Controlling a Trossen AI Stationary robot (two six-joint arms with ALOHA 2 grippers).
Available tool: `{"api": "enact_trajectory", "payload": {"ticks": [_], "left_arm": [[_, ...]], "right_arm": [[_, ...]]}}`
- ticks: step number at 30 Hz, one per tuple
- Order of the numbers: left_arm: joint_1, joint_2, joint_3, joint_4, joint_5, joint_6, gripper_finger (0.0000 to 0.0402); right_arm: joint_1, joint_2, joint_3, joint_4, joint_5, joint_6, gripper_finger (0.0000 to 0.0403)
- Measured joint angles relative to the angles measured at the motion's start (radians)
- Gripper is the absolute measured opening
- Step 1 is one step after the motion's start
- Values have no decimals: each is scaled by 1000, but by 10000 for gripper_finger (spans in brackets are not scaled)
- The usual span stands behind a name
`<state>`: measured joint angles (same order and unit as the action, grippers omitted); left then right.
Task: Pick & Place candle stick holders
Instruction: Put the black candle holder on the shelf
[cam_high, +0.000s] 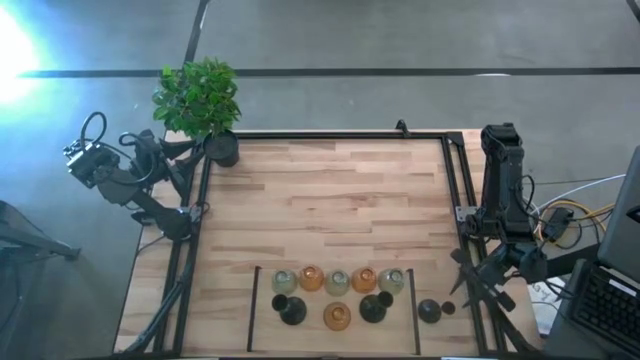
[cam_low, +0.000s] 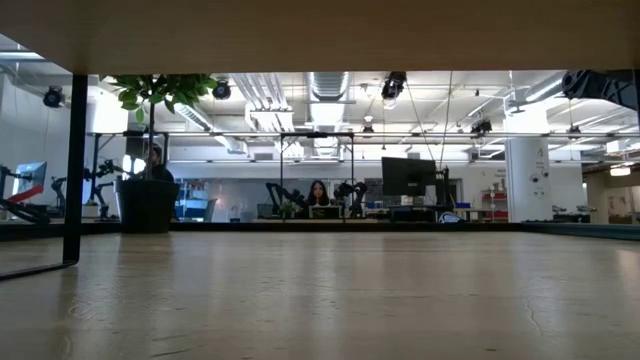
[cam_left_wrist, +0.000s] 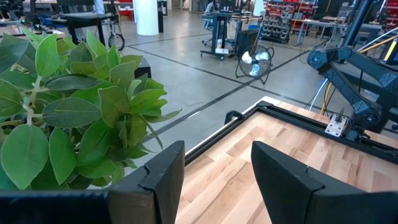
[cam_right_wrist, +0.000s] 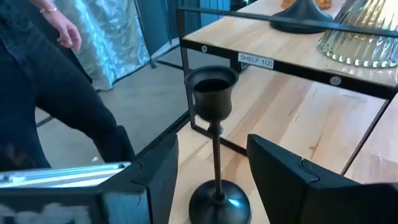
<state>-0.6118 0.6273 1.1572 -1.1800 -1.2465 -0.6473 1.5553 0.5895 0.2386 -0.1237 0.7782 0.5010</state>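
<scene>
High view. The candle stick holders (cam_high: 338, 295) stand in 2 rows at the near edge of the table (cam_high: 330, 190), inside a thin black frame (cam_high: 252, 310): 5 in the far row, alternating pale glass and amber, then 2 dark ones and 1 amber in the near row. My guess is the frame marks the drop zone. 1 black thin-stemmed holder (cam_high: 430, 311) stands outside it, just right of the frame's right bar. My right gripper (cam_high: 462, 300) sits at the table's near right edge, just beside that stray holder. My left gripper (cam_high: 205, 150) waits off the far left corner by the potted plant (cam_high: 198, 98).

Low view. Only bare table, the plant pot far left, and a person seated at a desk in the room behind. No holders or claws visible.

Left wrist view. My left fingers (cam_left_wrist: 163, 174) stand apart, empty, plant leaves close on one side.

Right wrist view. My right fingers (cam_right_wrist: 155, 168) stand apart with the thin-stemmed holder upright between them, stem untouched. It stands on its own base, so I judge it released or not yet gripped. A person's hand (cam_right_wrist: 62, 28) shows beyond the table.
</scene>
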Motion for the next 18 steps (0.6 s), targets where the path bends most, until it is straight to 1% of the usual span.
{"api": "enact_trajectory", "payload": {"ticks": [7, 11, 18], "left_arm": [[0, 0, 0, 0, 0, 0, 191], [0, 0, 0, 0, 0, 0, 191], [0, 0, 0, 0, 0, 0, 191]], "right_arm": [[-35, 66, 3, 67, -20, 7, 180], [-35, 74, 3, 79, -25, 22, 178], [-43, 114, 3, 86, -40, 99, 173]]}}
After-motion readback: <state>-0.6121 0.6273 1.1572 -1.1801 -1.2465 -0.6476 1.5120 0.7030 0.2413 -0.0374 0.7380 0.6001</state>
